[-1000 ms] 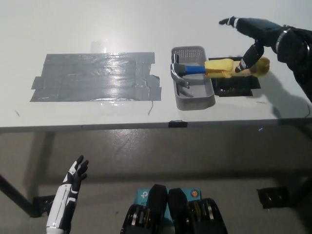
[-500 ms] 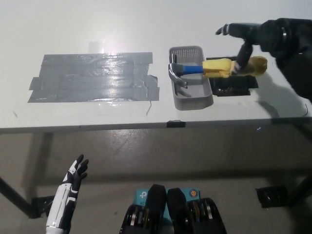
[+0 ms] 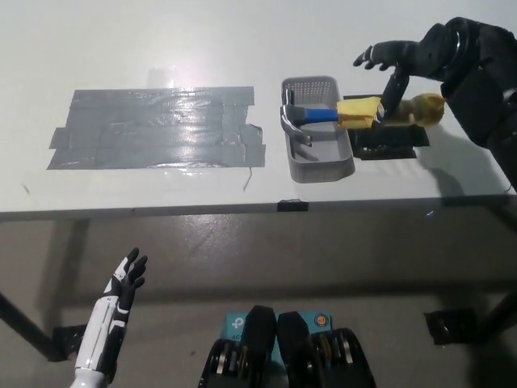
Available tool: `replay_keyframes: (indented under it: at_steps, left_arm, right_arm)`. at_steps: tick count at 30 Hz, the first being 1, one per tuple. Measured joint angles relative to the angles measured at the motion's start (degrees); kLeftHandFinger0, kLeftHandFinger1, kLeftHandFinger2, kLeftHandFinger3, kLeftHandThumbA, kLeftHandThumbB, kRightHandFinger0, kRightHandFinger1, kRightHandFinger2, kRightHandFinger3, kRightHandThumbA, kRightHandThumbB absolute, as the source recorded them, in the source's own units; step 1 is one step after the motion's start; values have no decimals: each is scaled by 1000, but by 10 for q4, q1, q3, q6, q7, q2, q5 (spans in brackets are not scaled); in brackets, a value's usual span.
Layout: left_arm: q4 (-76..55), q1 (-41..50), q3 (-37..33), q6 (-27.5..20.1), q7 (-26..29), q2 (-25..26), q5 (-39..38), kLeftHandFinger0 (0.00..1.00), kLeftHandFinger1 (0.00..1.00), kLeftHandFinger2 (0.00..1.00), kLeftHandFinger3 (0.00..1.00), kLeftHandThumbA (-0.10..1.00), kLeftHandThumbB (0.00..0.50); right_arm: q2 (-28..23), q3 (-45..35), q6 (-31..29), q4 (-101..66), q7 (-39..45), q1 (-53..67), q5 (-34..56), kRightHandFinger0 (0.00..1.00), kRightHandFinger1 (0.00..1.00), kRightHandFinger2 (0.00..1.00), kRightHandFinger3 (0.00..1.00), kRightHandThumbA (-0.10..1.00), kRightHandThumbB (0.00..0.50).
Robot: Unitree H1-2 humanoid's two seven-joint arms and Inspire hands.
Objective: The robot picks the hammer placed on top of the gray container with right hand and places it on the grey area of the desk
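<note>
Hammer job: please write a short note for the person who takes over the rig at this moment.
Right hand: black, open, fingers spread above the yellow handle, nothing gripped.
Left hand: white, open, resting low at lower left, below the desk edge.
Hammer with steel head, blue neck and yellow handle: lies across the grey mesh container, handle sticking out to the right over a black patch.
Grey taped area: on the white desk, left of the container.
Done: reach only. Left: grasp, lift, carry to the taped area, release.
</note>
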Motion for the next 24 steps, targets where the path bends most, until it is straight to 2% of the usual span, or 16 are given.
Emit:
replay_keyframes:
  at_steps: [3, 7, 10, 16, 18, 19, 24]
  left_arm:
    - [-2, 0, 0, 1, -2, 0, 0, 1000, 1000, 1000, 1000, 1000, 176]
    - [-2, 0, 0, 1, -5, 1, 0, 1000, 1000, 1000, 1000, 1000, 184]
    - [-2, -1, 0, 3, -8, 1, 0, 1000, 1000, 1000, 1000, 1000, 179]
    - [-3, -3, 0, 5, -10, 1, 0, 1000, 1000, 1000, 1000, 1000, 170]
    - [-4, -3, 0, 6, -11, 1, 0, 1000, 1000, 1000, 1000, 1000, 167]
    - [-4, -3, 0, 6, -12, 1, 0, 1000, 1000, 1000, 1000, 1000, 168]
    - [-4, -8, 0, 6, -15, 1, -3, 1000, 1000, 1000, 1000, 1000, 157]
  right_arm:
    - [9, -1, 2, 20, -1, -1, 0, 1000, 1000, 1000, 1000, 1000, 344]
    - [18, -1, 2, 35, -1, -1, 0, 1000, 1000, 1000, 1000, 1000, 374]
    - [21, 0, 1, 47, -1, -4, -1, 1000, 1000, 1000, 1000, 1000, 338]
    - [22, 2, -4, 56, -1, -4, -1, 1000, 1000, 1000, 1000, 1000, 314]
    - [23, 0, -4, 58, -1, -4, -1, 1000, 1000, 1000, 1000, 1000, 328]
    - [23, -1, -4, 59, -1, -4, 0, 1000, 1000, 1000, 1000, 1000, 367]
    - [26, -3, 4, 52, -8, -3, -2, 1000, 1000, 1000, 1000, 1000, 348]
